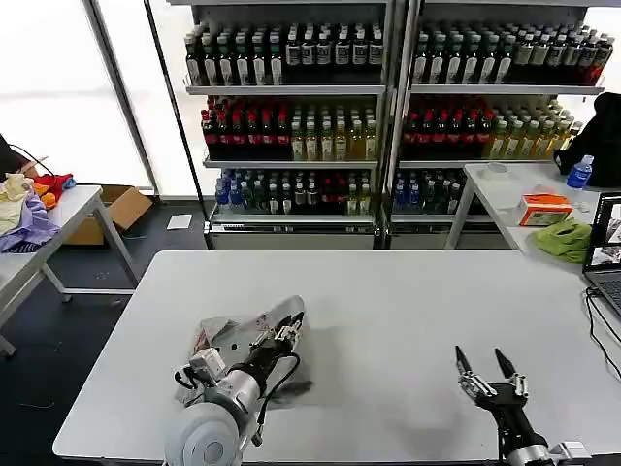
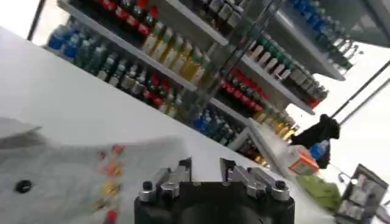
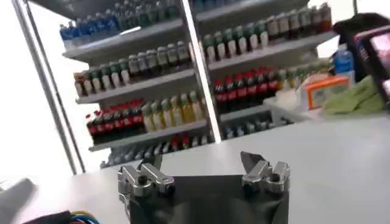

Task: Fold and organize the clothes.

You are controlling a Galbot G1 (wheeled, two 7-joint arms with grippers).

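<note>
Head view: left gripper [image 1: 291, 325] over crumpled shirt [image 1: 228, 342].

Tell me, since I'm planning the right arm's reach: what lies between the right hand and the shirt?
In the head view, just bare white table lies between the open right hand and the crumpled grey shirt, over which the left hand sits.

A big white surface [image 1: 388, 320] stood in front of tall shelves [image 1: 388, 89] full of drink bottles [image 1: 281, 136]. On a side surface [image 1: 505, 189] lay an orange box [image 1: 544, 209], a green cloth [image 1: 565, 239] and a blue bottle [image 1: 579, 173]. A cardboard box [image 1: 121, 209] sat on the floor.
</note>
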